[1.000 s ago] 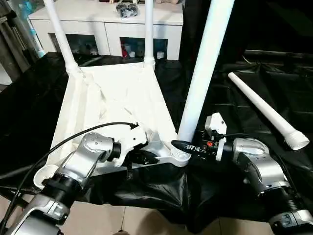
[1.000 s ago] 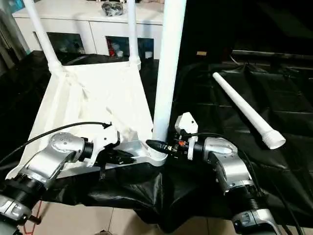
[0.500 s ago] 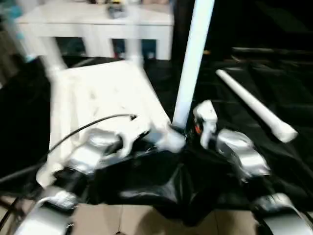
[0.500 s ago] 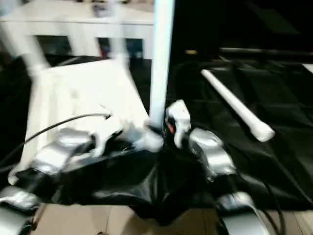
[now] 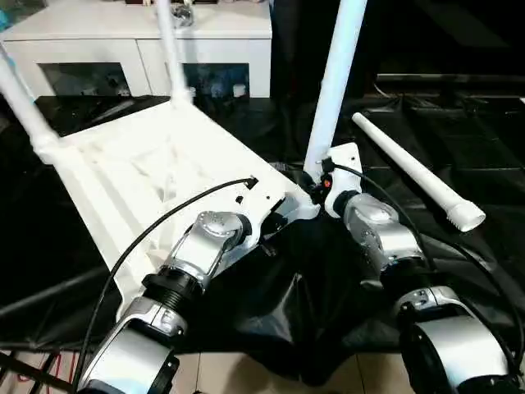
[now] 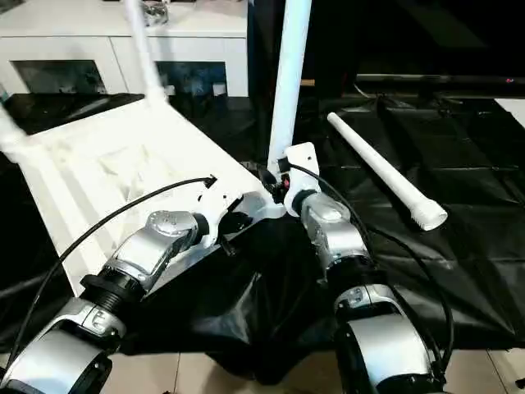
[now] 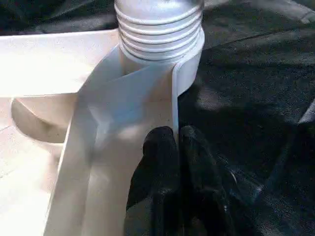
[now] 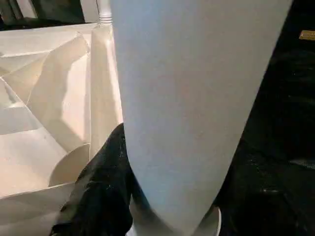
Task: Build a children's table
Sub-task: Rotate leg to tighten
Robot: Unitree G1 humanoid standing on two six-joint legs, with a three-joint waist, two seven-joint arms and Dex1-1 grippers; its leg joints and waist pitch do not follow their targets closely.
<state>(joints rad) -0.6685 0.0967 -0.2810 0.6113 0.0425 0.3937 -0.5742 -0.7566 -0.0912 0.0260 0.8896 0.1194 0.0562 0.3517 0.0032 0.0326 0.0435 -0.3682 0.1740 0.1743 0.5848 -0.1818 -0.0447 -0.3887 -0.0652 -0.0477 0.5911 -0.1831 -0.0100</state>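
Swung round since a second ago, the tabletop now lies at a slant across the black-draped work table, its long side running from far left toward the near middle, where before it sat nearly square to us. We see its ribbed underside facing up. Three legs stand in its sockets: two far ones, a far-left leg and a far-middle leg, and the near-right leg rising tall at the corner nearest our grippers.

Our right gripper wraps that near-right leg low down, just above the socket; one black finger shows pressed against the tube's side, jaws clamped on the leg. Our left gripper has its two fingers pressed together, pinching the thin wall of the tabletop just beside that same corner socket, with the ribbed foot of the leg seated above them.

Off to the right, well apart from the tabletop, the fourth leg lies loose on the black cloth. Beyond stands a white cabinet.
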